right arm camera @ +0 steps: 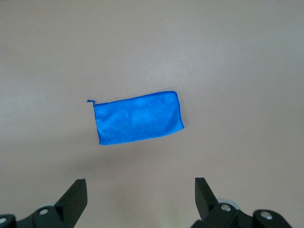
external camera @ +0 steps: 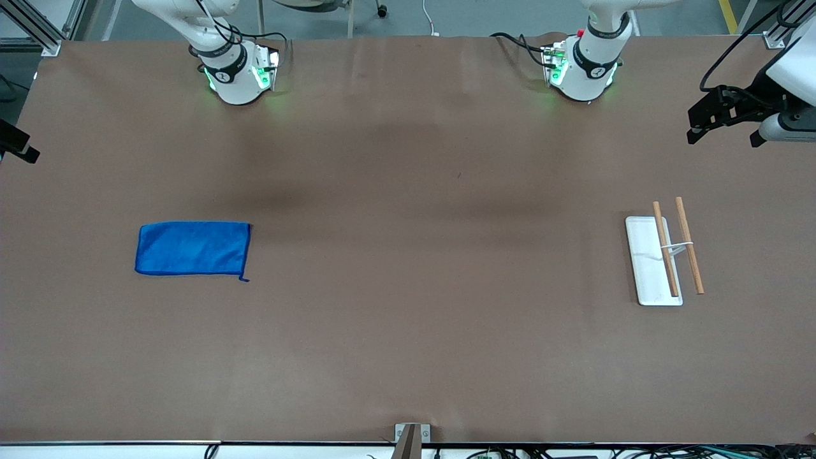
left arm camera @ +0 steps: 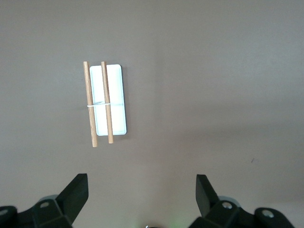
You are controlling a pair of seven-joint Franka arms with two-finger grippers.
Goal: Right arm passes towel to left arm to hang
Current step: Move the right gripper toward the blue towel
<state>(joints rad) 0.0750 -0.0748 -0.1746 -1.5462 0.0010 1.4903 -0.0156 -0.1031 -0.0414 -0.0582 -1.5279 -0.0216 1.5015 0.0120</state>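
The blue towel (external camera: 191, 248) lies flat on the brown table toward the right arm's end, its loose thread at the corner nearer the front camera. It also shows in the right wrist view (right arm camera: 137, 118), well below my right gripper (right arm camera: 141, 186), which is open, empty and high over the table. My left gripper (left arm camera: 142, 181) is open and empty too, high over the table toward the left arm's end. It shows at the edge of the front view (external camera: 723, 135). The right arm (external camera: 217, 38) and left arm (external camera: 602, 38) rise from their bases.
A towel rack (external camera: 666, 255), a white base plate bearing two wooden rods joined by a thin white wire, stands toward the left arm's end; it also shows in the left wrist view (left arm camera: 107, 102). A black part (external camera: 18, 145) shows at the view's edge.
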